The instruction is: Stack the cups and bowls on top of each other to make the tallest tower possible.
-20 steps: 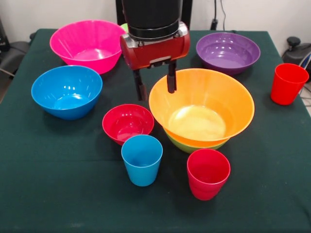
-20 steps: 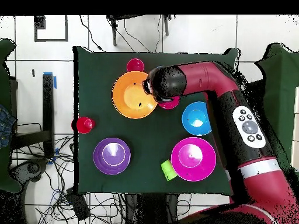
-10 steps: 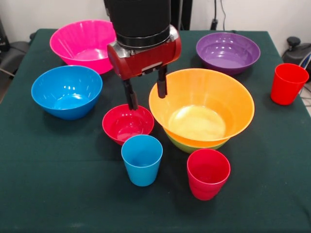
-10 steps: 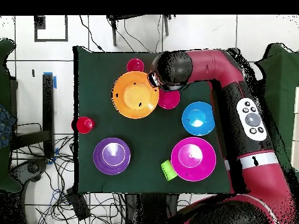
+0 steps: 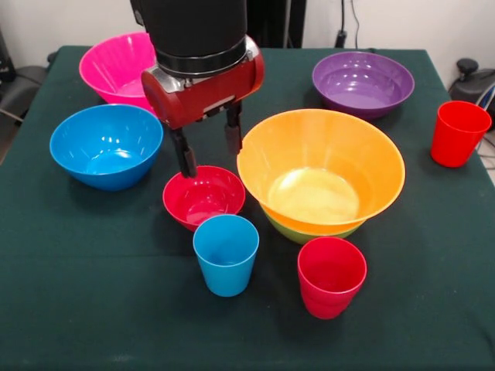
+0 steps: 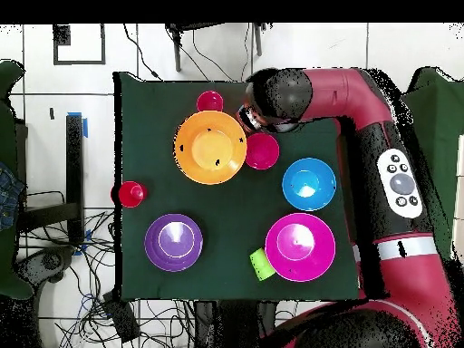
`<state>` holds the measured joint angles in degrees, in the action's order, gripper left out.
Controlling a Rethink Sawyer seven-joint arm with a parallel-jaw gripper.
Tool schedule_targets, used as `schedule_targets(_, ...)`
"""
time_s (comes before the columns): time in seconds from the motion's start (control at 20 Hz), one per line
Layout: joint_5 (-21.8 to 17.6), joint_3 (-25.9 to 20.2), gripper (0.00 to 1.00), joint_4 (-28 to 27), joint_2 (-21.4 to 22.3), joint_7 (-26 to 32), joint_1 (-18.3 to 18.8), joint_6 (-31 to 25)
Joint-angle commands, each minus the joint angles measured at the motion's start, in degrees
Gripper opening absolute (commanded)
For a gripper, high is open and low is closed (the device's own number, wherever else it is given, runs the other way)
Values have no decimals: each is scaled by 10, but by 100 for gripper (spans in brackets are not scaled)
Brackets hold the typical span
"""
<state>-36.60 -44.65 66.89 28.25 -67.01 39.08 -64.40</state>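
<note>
Since half a second ago, the red and black gripper (image 5: 207, 148) has shifted away from the big glossy orange plastic bowl (image 5: 321, 168) and now hangs high over the small red plastic bowl (image 5: 203, 196). Its two dark fingers (image 5: 184, 153) stand apart with nothing between them; seen from the front, one tip lines up with the small red bowl's far edge, the other with the gap between that bowl and the orange one.

That orange bowl rests nested in a lime green plastic bowl (image 5: 302, 233), of which only a sliver of rim peeks out beneath; these two make the only stack on the dark green tablecloth (image 5: 93, 294). Directly in front of the small red bowl stands the sky blue tapered plastic cup (image 5: 226, 253), upright, and beside it, before the orange bowl, a red plastic cup (image 5: 331, 276). A second red cup (image 5: 459, 133) stands well apart at the table's edge.

Beside the gripper sits the medium blue plastic bowl (image 5: 107, 144), with the big pink plastic bowl (image 5: 124, 68) behind it, partly hidden by the arm. Across the table lies the purple plastic bowl (image 5: 363, 82). From overhead, a lime green cup (image 6: 262, 264) lies next to the pink bowl.
</note>
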Motion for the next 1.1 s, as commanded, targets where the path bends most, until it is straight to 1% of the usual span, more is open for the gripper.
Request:
schedule_targets(0.05, -28, 31, 100, -6, -18, 152, 5, -63)
schedule_targets(0.15, -16, 36, 100, 12, -18, 113, 11, -46)
schedule_targets(0.25, -18, 44, 100, 27, -16, 80, 14, -21)
schedule_targets(0.3, -19, 49, 100, 31, -15, 64, 14, -13)
schedule_targets(0.35, -17, 60, 100, 36, -16, 30, 17, -3)
schedule_targets(0.4, -16, 65, 100, 37, -16, 15, 18, 3)
schedule_targets(0.45, -13, 73, 100, 40, -16, -14, 21, 17)
schedule_targets(0.55, -14, 90, 100, 37, -14, -45, 18, 17)
schedule_targets(0.8, -13, 115, 100, 32, -3, -73, 15, 24)
schedule_targets(1.0, -8, 142, 100, 47, 14, -123, -2, 41)
schedule_targets(1.05, -4, 149, 100, 57, 20, -145, -8, 47)
schedule_targets(1.1, 0, 152, 100, 64, 24, -153, -10, 51)
